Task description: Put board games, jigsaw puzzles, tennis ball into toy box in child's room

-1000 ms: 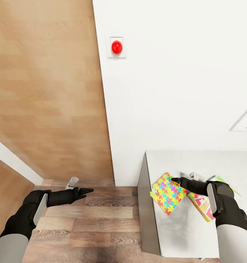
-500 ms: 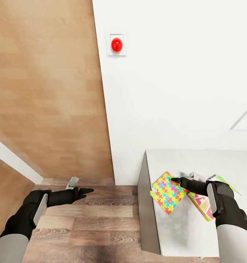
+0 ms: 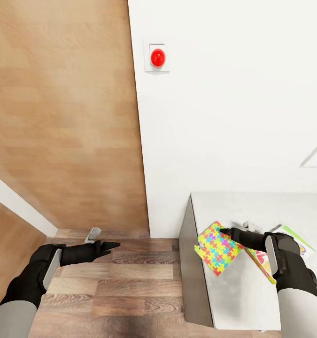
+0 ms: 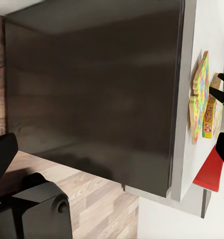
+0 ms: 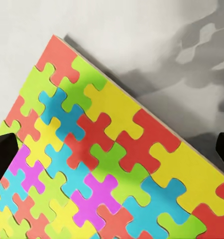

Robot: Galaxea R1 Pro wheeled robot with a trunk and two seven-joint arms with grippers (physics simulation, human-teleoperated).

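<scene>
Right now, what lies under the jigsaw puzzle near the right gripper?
The jigsaw puzzle lies on the table. Whether another puzzle sits beneath it is hidden. A board game lies beside it, under the right gripper.

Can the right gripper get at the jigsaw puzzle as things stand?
Probably yes: the right gripper hovers over the jigsaw puzzle on the table, jaws open in the right wrist view, nothing between them.

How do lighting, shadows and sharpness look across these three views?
Head view: even, flat light; soft grey shadow under the jigsaw puzzle on the table; wooden door looks smeared. Right wrist view: puzzle crisp, with mottled dark shadow patches on the surface behind. Left wrist view: table side dark, left gripper a near-black silhouette.
</scene>
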